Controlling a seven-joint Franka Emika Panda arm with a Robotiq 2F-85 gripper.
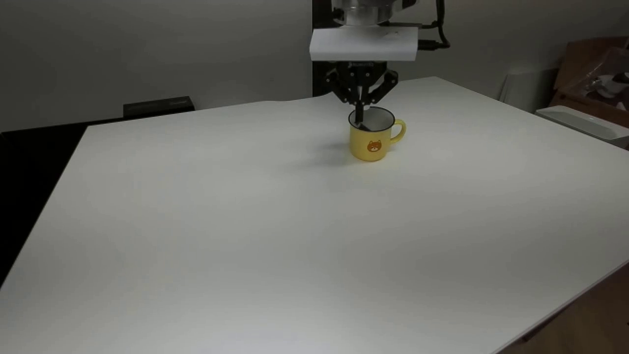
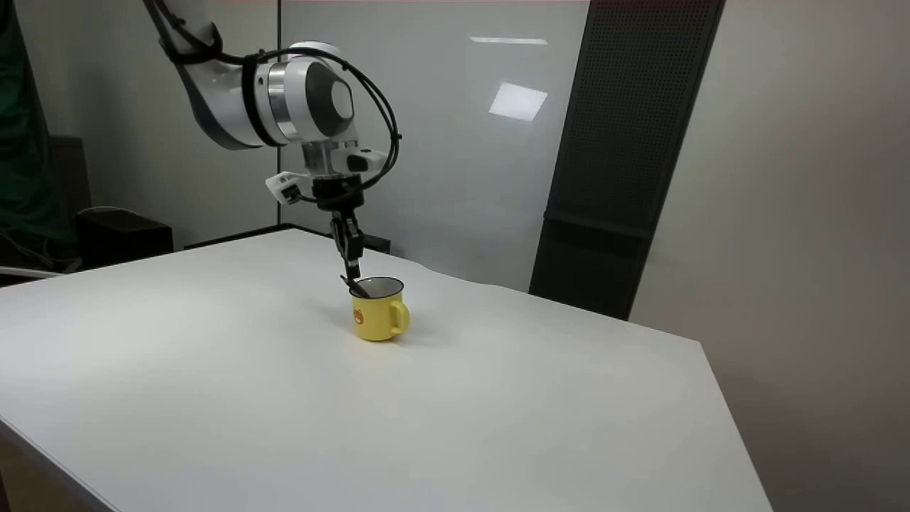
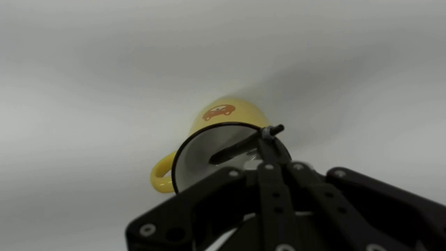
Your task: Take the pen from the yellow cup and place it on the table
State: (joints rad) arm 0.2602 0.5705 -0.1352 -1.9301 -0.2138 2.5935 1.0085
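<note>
The yellow cup stands upright on the white table; it also shows in an exterior view and in the wrist view. The dark pen leans inside the cup, its silver-banded upper end sticking out over the rim. In an exterior view the pen tilts out on the side away from the handle. My gripper points straight down at the cup's rim. In the wrist view its fingertips are close together at the pen's upper part and look shut on it; the contact is partly hidden.
The cup's handle points away from the fingers. A dark box stands beyond the table's far edge. A wall is close behind the table. Cables loop beside the arm's wrist. A white tray lies beside the table.
</note>
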